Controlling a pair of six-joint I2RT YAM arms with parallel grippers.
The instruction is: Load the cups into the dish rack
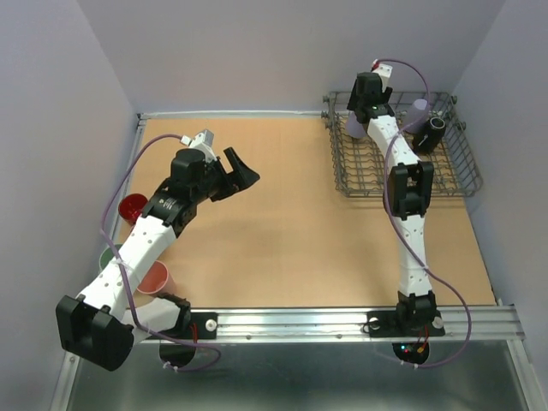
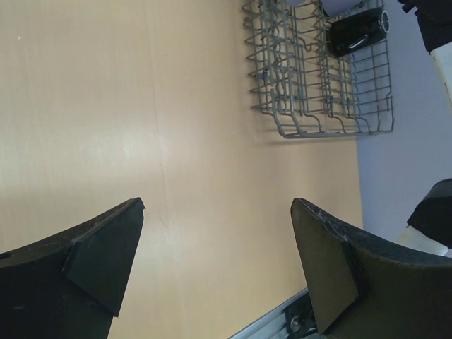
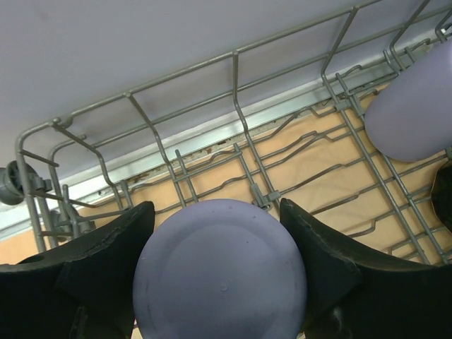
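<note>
While the right arm was stretched out to the dish rack (image 1: 445,171), which sat in the 1 o'clock corner of the tabletop (image 1: 291,240), the right fingers (image 3: 92,261) were clamped on a lavender cup (image 3: 219,275). Wrist view: one finger on each side of it, both touching, the cup's flat base facing the camera, mouth pointed away. From above, that cup was over the rack's 10 o'clock corner, just inside the far rail. Couldn't tell whether it touched the wires.

Second lavender cup (image 1: 419,111) was in the rack at 12 o'clock, against the far wall, apart from the held one. Black cup (image 1: 432,133) was in the rack at about 2 o'clock, tipped over, base toward 1 o'clock, just beside the second lavender cup.

Left fingers (image 2: 92,275) were spread wide with nothing between them, hovering over bare tabletop at roughly 10 o'clock from its centre, tips aimed toward 2 o'clock.

Three cups were outside the rack, all along the tabletop's left edge beside the left arm:
- Red cup (image 1: 131,207) was at 9 o'clock.
- Pink cup (image 1: 156,278) was at 7 o'clock, near the arm's base.
- Pale green cup (image 1: 106,255) was between those two, mostly hidden under the arm.
</note>
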